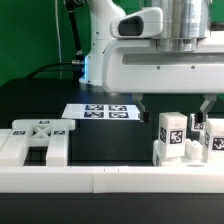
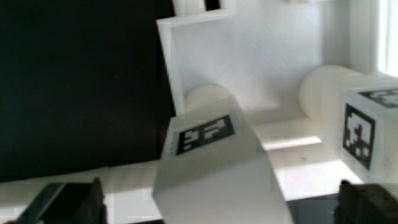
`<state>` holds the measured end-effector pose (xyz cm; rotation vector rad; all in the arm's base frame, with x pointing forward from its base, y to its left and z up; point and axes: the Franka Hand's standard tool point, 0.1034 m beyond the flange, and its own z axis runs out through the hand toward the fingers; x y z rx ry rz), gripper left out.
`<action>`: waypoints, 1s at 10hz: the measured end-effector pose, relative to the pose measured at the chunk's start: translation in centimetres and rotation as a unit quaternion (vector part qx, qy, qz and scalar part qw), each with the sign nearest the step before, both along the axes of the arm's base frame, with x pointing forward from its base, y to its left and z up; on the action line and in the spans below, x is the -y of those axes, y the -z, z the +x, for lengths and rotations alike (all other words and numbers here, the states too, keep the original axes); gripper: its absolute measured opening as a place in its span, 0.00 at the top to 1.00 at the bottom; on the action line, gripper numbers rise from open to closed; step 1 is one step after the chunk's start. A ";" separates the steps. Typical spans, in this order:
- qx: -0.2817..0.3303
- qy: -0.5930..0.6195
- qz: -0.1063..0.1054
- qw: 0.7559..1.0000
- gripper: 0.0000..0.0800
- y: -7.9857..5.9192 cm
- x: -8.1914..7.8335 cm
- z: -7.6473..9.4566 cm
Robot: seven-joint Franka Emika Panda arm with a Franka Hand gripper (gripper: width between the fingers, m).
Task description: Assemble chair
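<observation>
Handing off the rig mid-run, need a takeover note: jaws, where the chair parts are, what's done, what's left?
Gripper: jaws open, holding nothing, hovering above the upright tagged blocks on the exterior view's right.
Flat tagged pieces lie on the exterior view's left, by the border wall. The marker board is behind them, mid-table.
Done: two legs stand upright in the seat piece.
Left: grasp the leg under the jaws again, probably to finish screwing it in, then the rest of the chair assembly.
</observation>
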<state>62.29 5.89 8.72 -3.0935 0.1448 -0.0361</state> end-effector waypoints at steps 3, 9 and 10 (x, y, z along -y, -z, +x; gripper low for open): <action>0.002 -0.071 -0.006 0.997 0.19 0.1 0.2 0.0; 0.000 -0.035 -0.005 0.999 0.64 0.1 0.2 0.0; -0.002 0.022 -0.003 1.000 0.64 0.1 0.2 0.0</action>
